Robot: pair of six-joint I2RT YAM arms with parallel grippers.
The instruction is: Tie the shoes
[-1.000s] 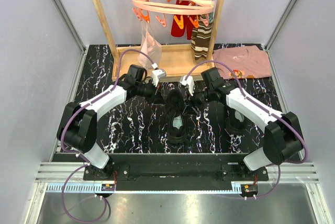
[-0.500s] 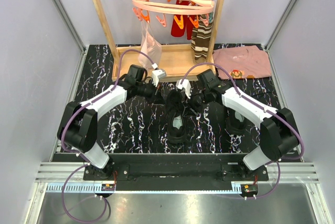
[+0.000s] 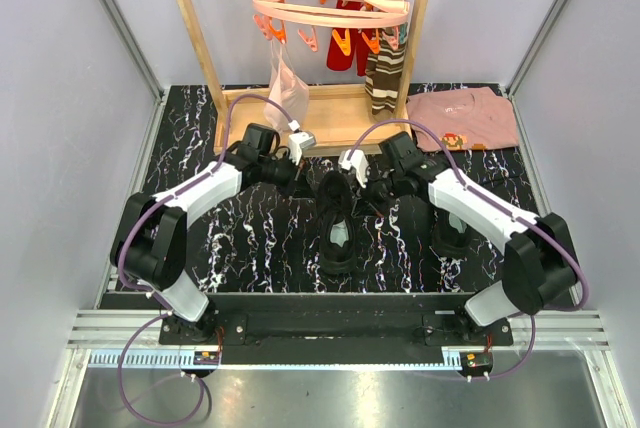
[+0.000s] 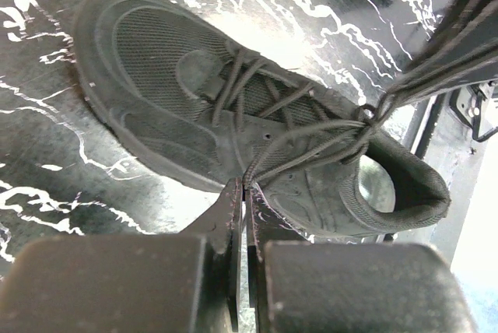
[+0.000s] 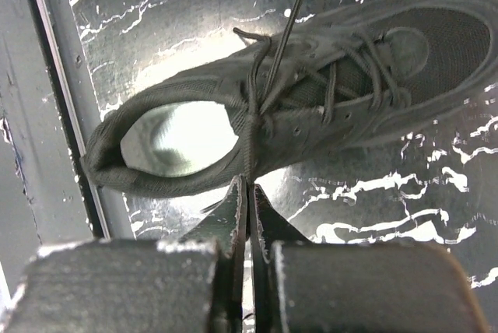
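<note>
One black shoe (image 3: 337, 218) lies in the middle of the table, its opening toward the arms' bases. My left gripper (image 3: 297, 180) stands at its far left side and my right gripper (image 3: 372, 188) at its far right side. In the left wrist view the shoe (image 4: 233, 107) fills the frame, and a black lace (image 4: 303, 146) runs from the crossing near the collar into my left gripper (image 4: 247, 187), which is shut on it. In the right wrist view another lace (image 5: 250, 138) drops from the shoe (image 5: 311, 107) into my shut right gripper (image 5: 248, 181). The second shoe (image 3: 450, 233) sits partly under the right arm.
A wooden rack (image 3: 300, 108) stands at the back with a pink clip hanger (image 3: 330, 3), a striped brown sock (image 3: 385, 73) and a clear bag (image 3: 285, 78) hanging from it. A pink folded shirt (image 3: 465, 118) lies at the back right. Grey walls close in both sides.
The right gripper has gone from open to shut, pinching a lace at the shoe's right side. The left arm has stayed still with its lace.
</note>
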